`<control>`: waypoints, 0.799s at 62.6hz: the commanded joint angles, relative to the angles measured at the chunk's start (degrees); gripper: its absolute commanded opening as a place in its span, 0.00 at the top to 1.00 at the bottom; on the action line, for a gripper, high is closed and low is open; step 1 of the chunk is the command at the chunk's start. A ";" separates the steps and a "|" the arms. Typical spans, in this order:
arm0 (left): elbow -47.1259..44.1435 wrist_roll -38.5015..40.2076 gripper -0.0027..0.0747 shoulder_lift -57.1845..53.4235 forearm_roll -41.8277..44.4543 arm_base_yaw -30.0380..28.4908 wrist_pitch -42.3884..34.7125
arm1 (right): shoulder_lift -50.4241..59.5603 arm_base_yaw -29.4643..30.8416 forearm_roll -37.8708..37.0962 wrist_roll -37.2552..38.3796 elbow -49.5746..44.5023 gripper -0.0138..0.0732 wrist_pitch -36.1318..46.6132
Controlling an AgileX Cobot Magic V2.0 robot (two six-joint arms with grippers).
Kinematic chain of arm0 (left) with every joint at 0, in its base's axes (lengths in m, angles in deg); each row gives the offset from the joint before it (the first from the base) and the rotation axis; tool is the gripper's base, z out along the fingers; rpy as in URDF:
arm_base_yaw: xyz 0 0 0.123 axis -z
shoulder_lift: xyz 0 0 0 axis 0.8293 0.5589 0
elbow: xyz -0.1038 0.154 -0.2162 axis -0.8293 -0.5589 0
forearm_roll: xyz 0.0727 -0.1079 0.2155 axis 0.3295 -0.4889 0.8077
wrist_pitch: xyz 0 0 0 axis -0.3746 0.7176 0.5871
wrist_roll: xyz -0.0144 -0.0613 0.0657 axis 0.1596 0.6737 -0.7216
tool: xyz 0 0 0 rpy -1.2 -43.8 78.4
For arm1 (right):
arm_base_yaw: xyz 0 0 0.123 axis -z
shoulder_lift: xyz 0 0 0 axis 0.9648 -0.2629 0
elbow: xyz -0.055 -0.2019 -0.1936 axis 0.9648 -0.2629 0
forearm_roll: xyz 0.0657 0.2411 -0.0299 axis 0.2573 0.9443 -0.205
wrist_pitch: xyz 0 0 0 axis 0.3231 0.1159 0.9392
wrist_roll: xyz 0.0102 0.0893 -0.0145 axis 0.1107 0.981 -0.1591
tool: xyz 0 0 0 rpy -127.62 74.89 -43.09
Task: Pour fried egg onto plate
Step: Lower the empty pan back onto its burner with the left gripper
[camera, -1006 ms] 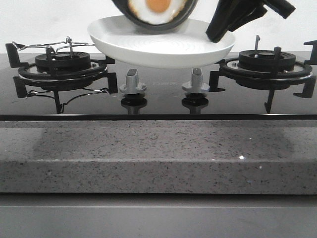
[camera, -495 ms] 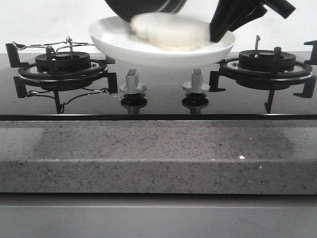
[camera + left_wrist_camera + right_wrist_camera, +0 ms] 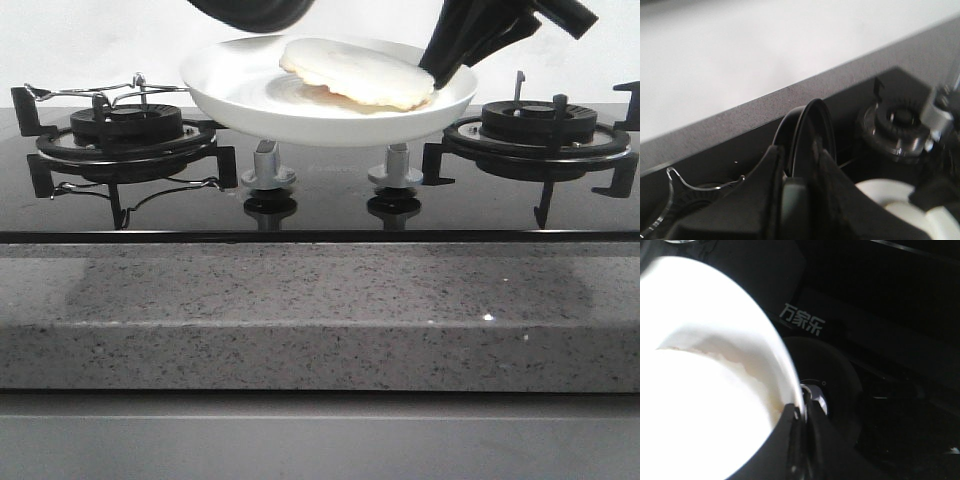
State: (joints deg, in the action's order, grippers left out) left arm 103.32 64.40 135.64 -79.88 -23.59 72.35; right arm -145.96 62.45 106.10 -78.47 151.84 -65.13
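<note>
The white plate (image 3: pixel 250 95) hangs tilted above the middle of the stove. My right gripper (image 3: pixel 440 68) is shut on its right rim; the pinch also shows in the right wrist view (image 3: pixel 801 412). The fried egg (image 3: pixel 355 72) lies in the plate toward the right, pale side up, with no yolk showing. It also shows in the right wrist view (image 3: pixel 700 400) inside the plate (image 3: pixel 740 310). The black pan (image 3: pixel 250 10) is at the top left, mostly out of the front view. My left gripper (image 3: pixel 797 155) is shut on the pan handle, with the pan (image 3: pixel 812 125) seen edge-on.
Two grey knobs (image 3: pixel 268 165) (image 3: pixel 395 160) stand on the black glass hob below the plate. A burner with a wire rack (image 3: pixel 125 125) is at left, and another burner (image 3: pixel 540 120) at right. The speckled grey counter edge (image 3: pixel 320 310) runs along the front.
The pan tipped over the plate and the egg dropped out onto it, landing pale side up. The pan then rose up and left, nearly out of the front view.
</note>
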 commanded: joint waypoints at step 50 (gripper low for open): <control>-13.62 -30.58 0.99 17.23 -93.98 -52.48 12.20 | 2.83 0.06 2.92 -0.36 1.57 0.96 1.86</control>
State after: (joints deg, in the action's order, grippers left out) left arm 88.10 33.81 152.69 -167.78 -75.90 82.63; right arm -145.96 62.45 106.10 -78.47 151.84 -65.13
